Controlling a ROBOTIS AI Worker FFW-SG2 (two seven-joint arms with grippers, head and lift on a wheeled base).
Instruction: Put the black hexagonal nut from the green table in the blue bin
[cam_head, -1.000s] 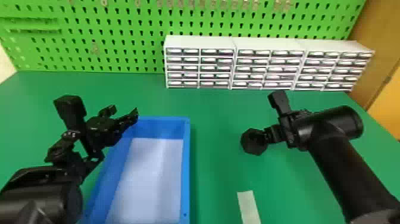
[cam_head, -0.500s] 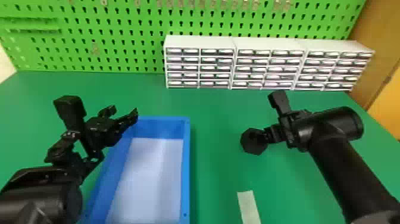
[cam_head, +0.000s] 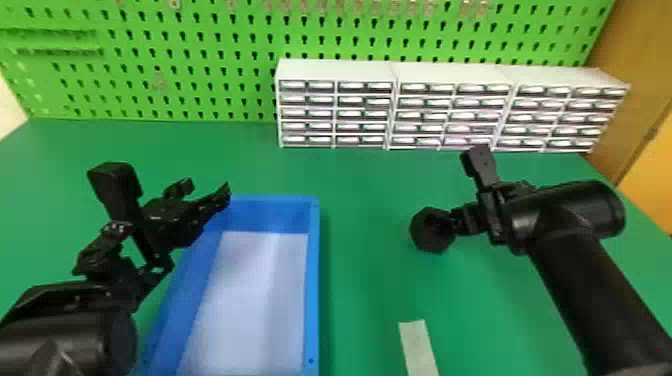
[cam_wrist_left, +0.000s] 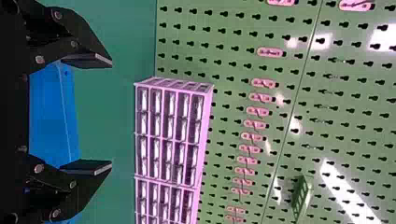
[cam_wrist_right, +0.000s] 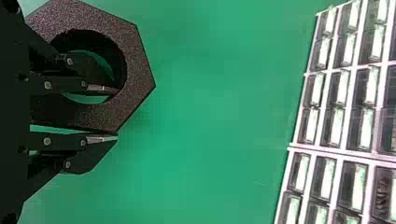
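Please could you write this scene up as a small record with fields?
nut: outside the bin
right hand: closed on the nut's wall, one finger in its hole
left hand: open
bin: blue, on the green table, left of the nut
drawer units: white, before the pegboard

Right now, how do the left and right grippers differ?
The left gripper is empty, its fingers spread; the right gripper is closed on the wall of the nut, one finger inside its hole.
The left gripper is near the bin's far left corner; the right gripper is right of it.
Both are black.
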